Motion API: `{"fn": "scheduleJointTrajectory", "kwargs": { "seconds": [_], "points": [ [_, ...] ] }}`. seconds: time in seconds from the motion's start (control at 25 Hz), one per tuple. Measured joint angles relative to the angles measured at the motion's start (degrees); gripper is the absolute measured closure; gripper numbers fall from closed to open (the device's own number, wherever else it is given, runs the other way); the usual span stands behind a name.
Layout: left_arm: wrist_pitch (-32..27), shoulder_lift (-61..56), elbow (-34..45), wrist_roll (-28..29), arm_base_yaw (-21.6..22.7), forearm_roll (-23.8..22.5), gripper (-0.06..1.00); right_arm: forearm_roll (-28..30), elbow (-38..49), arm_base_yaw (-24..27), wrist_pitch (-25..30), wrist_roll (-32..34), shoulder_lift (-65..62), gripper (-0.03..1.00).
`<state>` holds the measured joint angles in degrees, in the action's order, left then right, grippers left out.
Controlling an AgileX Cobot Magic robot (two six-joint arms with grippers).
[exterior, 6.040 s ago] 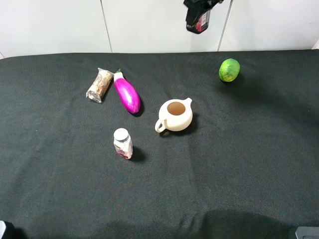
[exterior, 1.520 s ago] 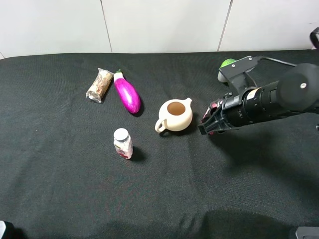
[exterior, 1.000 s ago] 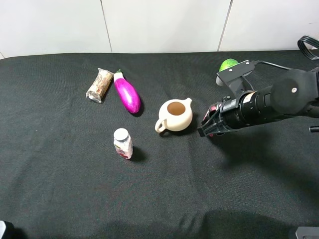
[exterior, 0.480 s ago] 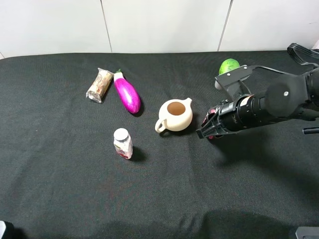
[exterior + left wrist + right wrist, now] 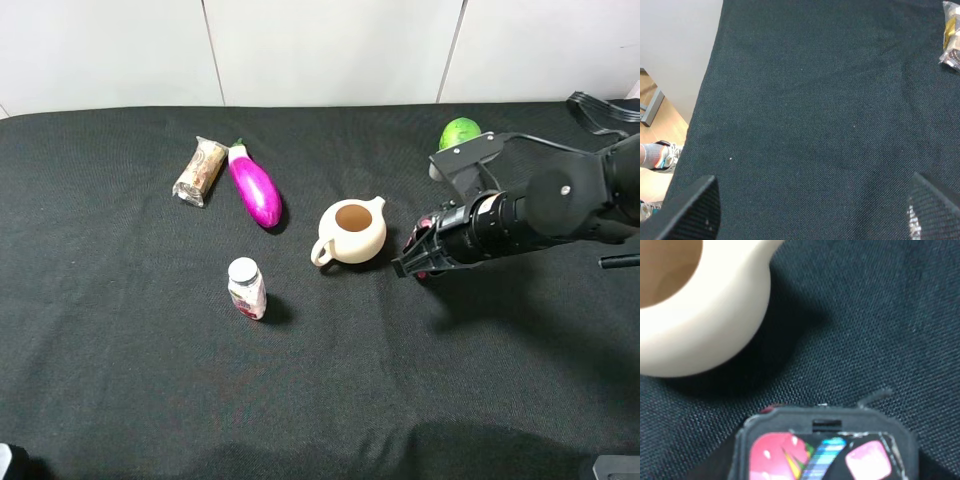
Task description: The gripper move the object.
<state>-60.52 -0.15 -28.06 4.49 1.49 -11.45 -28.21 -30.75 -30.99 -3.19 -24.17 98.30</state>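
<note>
My right gripper (image 5: 414,260) is shut on the object, a small black carton with red-pink and white markings (image 5: 820,452). It holds the carton low over the black cloth, just right of the cream teapot (image 5: 352,232). In the exterior high view only pink bits of the carton (image 5: 422,271) show between the black fingers. In the right wrist view the teapot (image 5: 695,305) is close to the carton with a narrow strip of cloth between them. Whether the carton touches the cloth I cannot tell. My left gripper (image 5: 812,182) is open and empty over bare cloth.
A white-capped bottle with a pink label (image 5: 246,288) stands front left of the teapot. A purple eggplant (image 5: 255,187) and a wrapped snack (image 5: 200,171) lie at the back left. A green fruit (image 5: 460,131) sits behind the right arm. The table's left edge (image 5: 705,100) shows in the left wrist view.
Since six seconds ago the right arm has come down from high at the back with the carton to beside the teapot. In the last second it has crept slightly left and lower.
</note>
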Motion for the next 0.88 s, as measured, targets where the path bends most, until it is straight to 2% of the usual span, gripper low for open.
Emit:
{"fn": "scheduleJointTrajectory", "kwargs": {
  "seconds": [0.88],
  "points": [
    [0.0,0.0,0.0,0.0,0.0,0.0,0.15,0.0,-1.5,0.0,0.4,0.0,1.8,0.63]
  ]
}}
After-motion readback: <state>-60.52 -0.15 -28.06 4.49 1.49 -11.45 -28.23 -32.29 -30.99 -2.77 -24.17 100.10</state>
